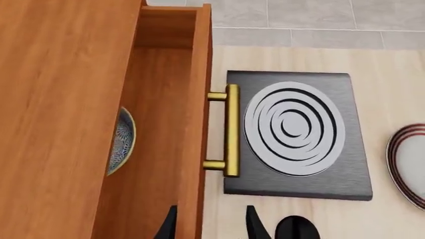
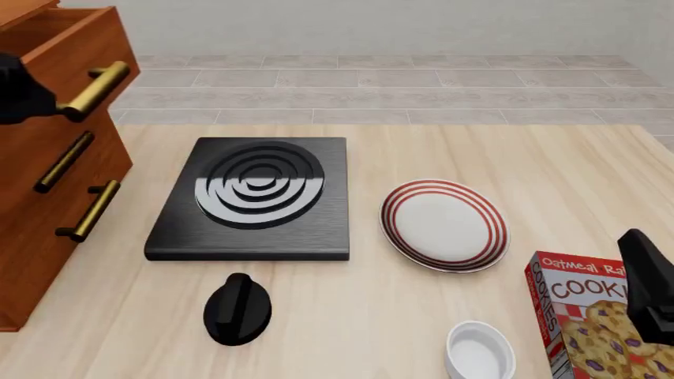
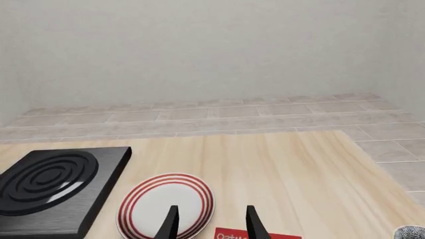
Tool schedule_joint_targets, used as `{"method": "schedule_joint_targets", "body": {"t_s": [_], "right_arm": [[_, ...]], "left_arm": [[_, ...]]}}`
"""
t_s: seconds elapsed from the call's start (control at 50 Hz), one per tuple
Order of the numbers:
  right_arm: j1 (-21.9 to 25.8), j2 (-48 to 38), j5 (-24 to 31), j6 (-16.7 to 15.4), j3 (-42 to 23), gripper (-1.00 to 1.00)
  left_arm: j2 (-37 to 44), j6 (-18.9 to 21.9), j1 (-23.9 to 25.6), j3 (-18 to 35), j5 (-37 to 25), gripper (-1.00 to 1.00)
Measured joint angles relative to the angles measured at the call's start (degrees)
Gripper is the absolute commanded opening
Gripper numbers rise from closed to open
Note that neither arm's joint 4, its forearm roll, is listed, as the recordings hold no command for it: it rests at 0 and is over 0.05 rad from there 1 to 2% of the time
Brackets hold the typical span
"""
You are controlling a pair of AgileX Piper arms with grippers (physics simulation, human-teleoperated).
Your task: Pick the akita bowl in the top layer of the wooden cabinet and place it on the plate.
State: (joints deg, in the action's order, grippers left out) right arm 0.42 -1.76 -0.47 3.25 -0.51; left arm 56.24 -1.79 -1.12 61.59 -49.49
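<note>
From the left wrist, the left gripper (image 1: 210, 224) hung open and empty over the front wall of the pulled-out top drawer (image 1: 166, 139); the akita bowl (image 1: 122, 141) lay inside, half hidden under the cabinet top (image 1: 59, 109).

In front, only the left arm stood by the wooden cabinet (image 2: 53, 158).

The right gripper (image 3: 211, 223), open and empty, hovered above the cookie box.

Speckled akita bowl (image 1: 122, 141) inside open top drawer (image 1: 166, 144)
</note>
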Motion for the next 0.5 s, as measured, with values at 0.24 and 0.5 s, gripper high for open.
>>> {"method": "schedule_joint_targets", "body": {"t_s": [0.24, 0.5], "right_arm": [[-0.01, 0.43, 0.41, 0.09, 0.0, 1.0], [-0.02, 0.89, 0.89, 0.15, -0.02, 1.0]], "left_arm": [[0.71, -1.38, 2.82, 0.5, -0.35, 1.0], [1.49, -2.46, 5.6, 1.04, -0.74, 1.0]]}}
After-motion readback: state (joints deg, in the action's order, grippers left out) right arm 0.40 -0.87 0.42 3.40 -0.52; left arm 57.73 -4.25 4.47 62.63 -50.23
